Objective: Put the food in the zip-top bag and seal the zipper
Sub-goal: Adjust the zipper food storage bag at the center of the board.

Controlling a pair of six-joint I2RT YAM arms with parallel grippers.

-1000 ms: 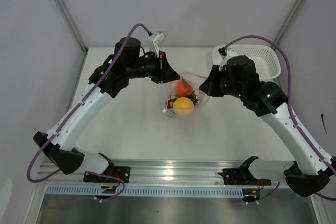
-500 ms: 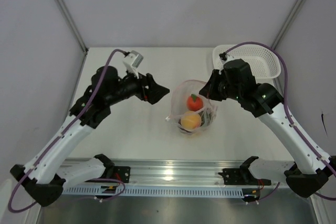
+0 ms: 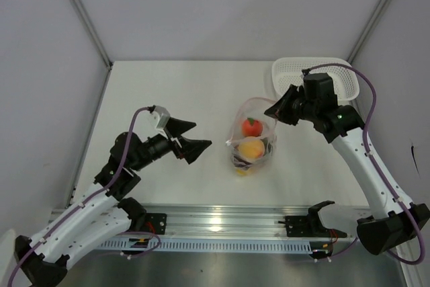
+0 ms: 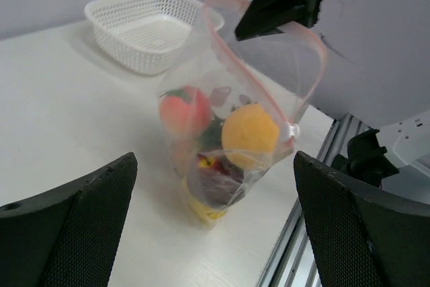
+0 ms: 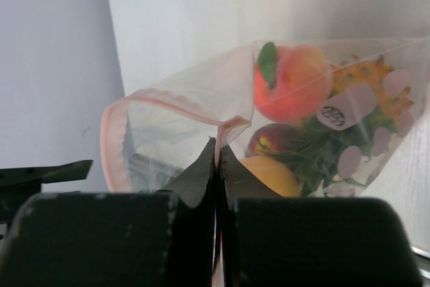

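Clear floppy plastic zip-top bag (image 3: 255, 159) is held upright, bottom at the white tabletop (image 3: 168, 92), centre-right. Its pink-red zipper strip (image 5: 168, 101) is left gaping in a loop. From above, a pink-orange peach (image 3: 251, 126) w/ green leaf and a round orange-yellow fruit (image 3: 250, 147) are seen inside. A dark red apple (image 4: 213, 186) is shown by both wrist views, and a spiky orange pineapple (image 5: 366, 75) by the right wrist view. Right gripper (image 3: 277, 111) is pressed together, pinching the bag's mouth edge. Left gripper (image 3: 201, 134) is spread wide, apart from the bag on its left. White mesh plastic basket (image 3: 295, 60) is partly covered by the right arm.
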